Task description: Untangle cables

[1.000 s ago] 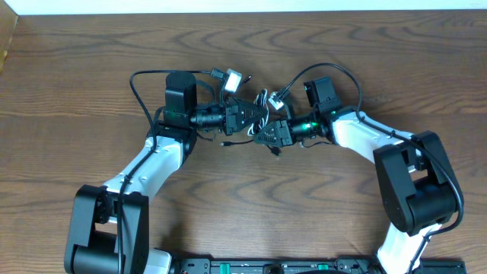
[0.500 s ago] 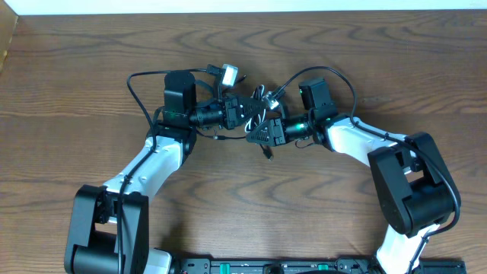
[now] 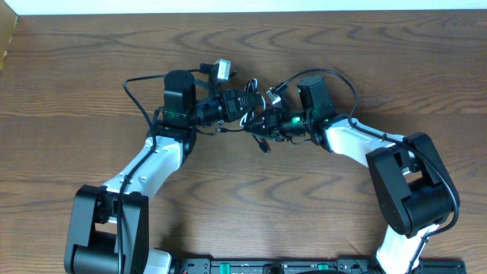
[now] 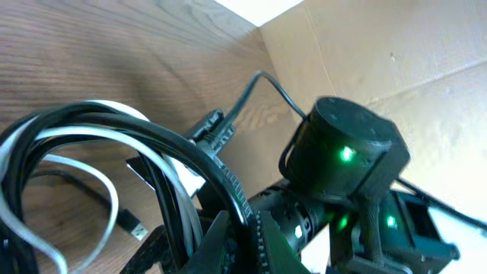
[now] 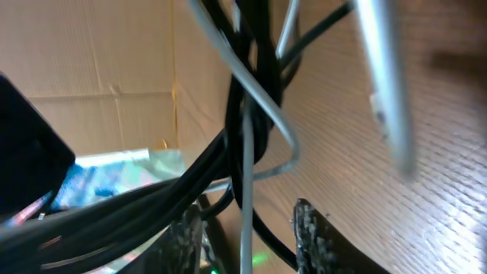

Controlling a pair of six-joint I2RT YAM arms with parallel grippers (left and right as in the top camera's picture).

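**Clerk:** Item one, the bench [image 3: 91,61]?

**Checker:** Dark wood grain. It carries both arms, which meet over its middle toward the far edge.

**Clerk:** Item two, the black cable [image 4: 221,179]?

**Checker:** Several loops bunched in one knot, held up off the bench between the two claws. One black plug [image 3: 265,148] hangs below the knot on the near side.

**Clerk:** Item three, the white cable [image 5: 245,190]?

**Checker:** Threaded through the same knot and crossing the black strands. A loop of it sticks out on the far side of the tangle.

**Clerk:** Item four, the left claw [image 3: 247,106]?

**Checker:** Pointing right, pressed together. The left wrist view shows the black cable running down into the pinch.

**Clerk:** Item five, the right claw [image 3: 265,128]?

**Checker:** Pointing left, just beside the left claw. Its fingers [image 5: 308,236] stand partly spread, with black and white strands passing through the gap between them. No finger is seen pressing on a strand.

**Clerk:** Anything else?

**Checker:** A cardboard panel [image 4: 396,53] fills the background of both wrist views.
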